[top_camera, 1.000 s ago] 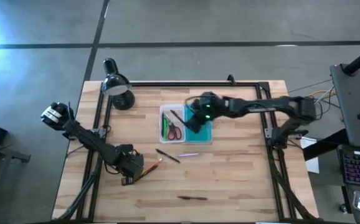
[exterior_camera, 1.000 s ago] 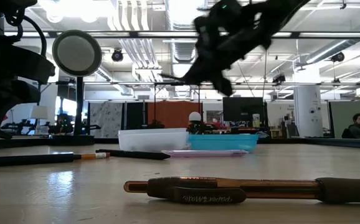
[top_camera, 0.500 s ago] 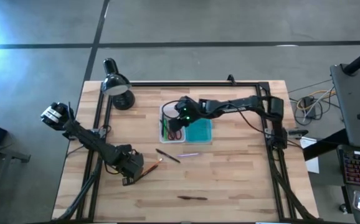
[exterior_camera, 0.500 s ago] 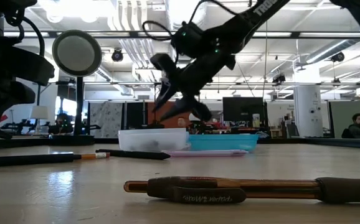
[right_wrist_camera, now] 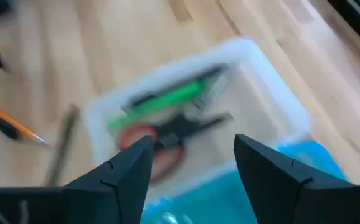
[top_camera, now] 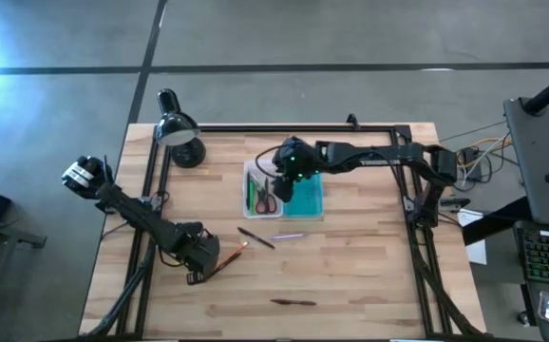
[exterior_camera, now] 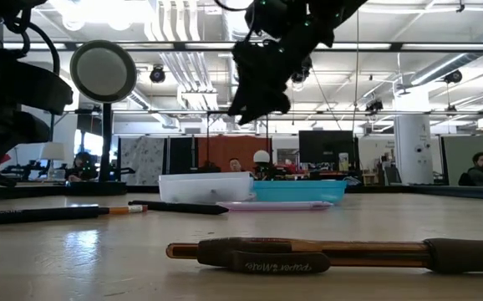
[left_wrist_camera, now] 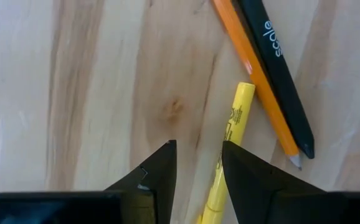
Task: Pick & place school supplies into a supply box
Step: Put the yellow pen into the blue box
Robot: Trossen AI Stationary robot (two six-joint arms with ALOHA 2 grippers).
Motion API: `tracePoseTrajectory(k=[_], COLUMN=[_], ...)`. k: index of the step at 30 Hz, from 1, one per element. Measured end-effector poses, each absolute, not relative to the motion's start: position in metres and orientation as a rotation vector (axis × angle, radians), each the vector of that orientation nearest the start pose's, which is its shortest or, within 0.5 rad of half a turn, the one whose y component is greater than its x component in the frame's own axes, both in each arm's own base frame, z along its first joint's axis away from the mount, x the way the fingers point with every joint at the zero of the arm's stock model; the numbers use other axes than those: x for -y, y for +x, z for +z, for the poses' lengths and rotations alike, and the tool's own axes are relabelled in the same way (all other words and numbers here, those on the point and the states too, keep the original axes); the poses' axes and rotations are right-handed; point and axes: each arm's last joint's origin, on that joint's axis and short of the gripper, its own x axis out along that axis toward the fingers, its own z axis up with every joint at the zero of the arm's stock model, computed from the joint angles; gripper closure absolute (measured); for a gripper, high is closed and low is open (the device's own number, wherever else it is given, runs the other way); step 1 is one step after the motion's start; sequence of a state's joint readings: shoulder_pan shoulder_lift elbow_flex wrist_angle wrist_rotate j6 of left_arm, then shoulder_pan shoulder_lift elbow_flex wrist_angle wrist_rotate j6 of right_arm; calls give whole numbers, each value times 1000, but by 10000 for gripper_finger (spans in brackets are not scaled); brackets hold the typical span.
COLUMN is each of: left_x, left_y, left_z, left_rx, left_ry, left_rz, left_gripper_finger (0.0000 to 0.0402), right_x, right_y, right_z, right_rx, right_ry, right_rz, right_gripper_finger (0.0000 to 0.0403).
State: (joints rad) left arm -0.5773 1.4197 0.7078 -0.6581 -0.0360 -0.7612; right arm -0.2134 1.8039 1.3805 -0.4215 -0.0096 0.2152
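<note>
The supply box lies mid-table, its clear tray (top_camera: 261, 190) joined to its teal lid (top_camera: 306, 199). The tray (right_wrist_camera: 192, 118) holds a green pen (right_wrist_camera: 167, 98), red-handled scissors (right_wrist_camera: 161, 140) and a dark pen. My right gripper (top_camera: 286, 174) hangs open and empty above the tray; it also shows in the low view (exterior_camera: 258, 104). My left gripper (top_camera: 201, 256) is low at the near left, open, with a yellow pen (left_wrist_camera: 227, 143) running between its fingers. An orange pencil (left_wrist_camera: 255, 87) and a black pen (left_wrist_camera: 279, 87) lie beside it. My left gripper points down with one finger on either side of the yellow pen's shaft (left_wrist_camera: 222, 155), which lies flat on the table. I cannot tell whether a finger touches it.
A dark pen (top_camera: 255, 237) and a lilac pen (top_camera: 290, 237) lie just near of the box. A brown pen (top_camera: 293, 302) lies by the near edge and shows close in the low view (exterior_camera: 308, 251). A black desk lamp (top_camera: 179, 138) stands at the far left.
My right gripper has gone from over the teal lid toward the table's left, dipped low over the clear tray, then risen again and come back a little to the right. My left gripper has kept still.
</note>
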Motion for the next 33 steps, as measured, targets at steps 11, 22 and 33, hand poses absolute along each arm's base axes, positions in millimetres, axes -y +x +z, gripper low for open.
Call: tracePoseTrajectory(k=[11, 22, 33], left_x=[123, 132, 132], left_y=[184, 175, 174], left_z=[178, 175, 145], left_rx=[-1349, -1297, -1362], left_ry=[-267, -258, -239], left_rz=[37, -46, 2], left_gripper_finger=[289, 289, 291], right_x=[80, 79, 80], right_y=[361, 361, 361], right_z=[231, 225, 225], right_rx=[-891, -877, -876], right_ry=[293, 295, 292], right_rz=[-331, -329, -329], right_gripper_finger=[188, 188, 188])
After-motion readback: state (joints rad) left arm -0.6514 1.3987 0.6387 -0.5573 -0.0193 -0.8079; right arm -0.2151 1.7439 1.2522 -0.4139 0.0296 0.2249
